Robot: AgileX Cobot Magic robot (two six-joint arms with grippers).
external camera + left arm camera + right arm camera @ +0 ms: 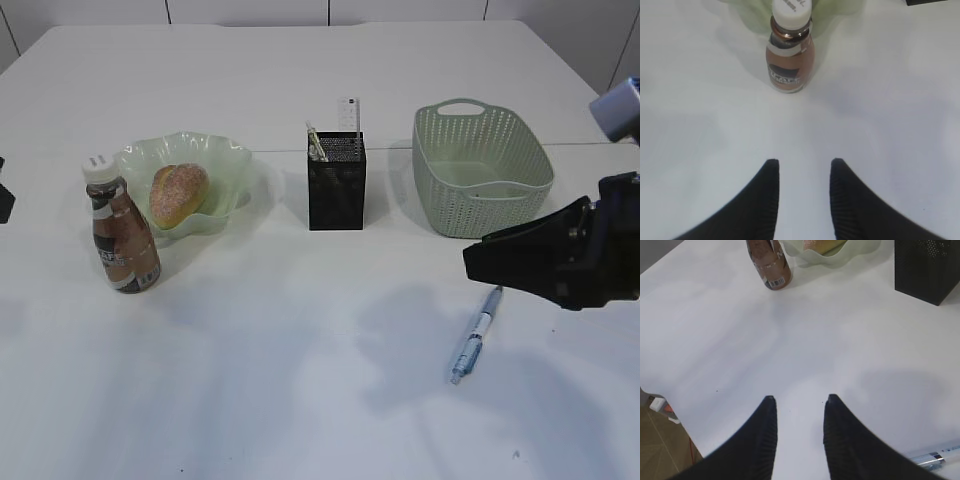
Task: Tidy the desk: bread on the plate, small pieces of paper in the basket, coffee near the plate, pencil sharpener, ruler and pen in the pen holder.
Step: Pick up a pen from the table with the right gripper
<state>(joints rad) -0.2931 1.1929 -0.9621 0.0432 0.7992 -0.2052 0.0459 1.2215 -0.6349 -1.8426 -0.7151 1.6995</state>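
The bread (179, 194) lies in the green glass plate (225, 160). The coffee (122, 237) stands upright just in front of the plate's left side. The ruler (348, 113) sticks up out of the black mesh pen holder (336, 185). A blue pen (476, 335) lies on the desk (300, 380) at the front right. My right gripper (800, 399) hovers part open and empty well above the pen (935, 456). My left gripper (802, 162) is part open and empty, facing the coffee (789, 60) from a distance. The pencil sharpener and pieces of paper are out of view.
The green basket (480, 180) stands right of the pen holder at the back right. A thin pen-like stick (316, 142) leans in the holder. The desk's near-left edge and the floor (660, 440) show in the right wrist view.
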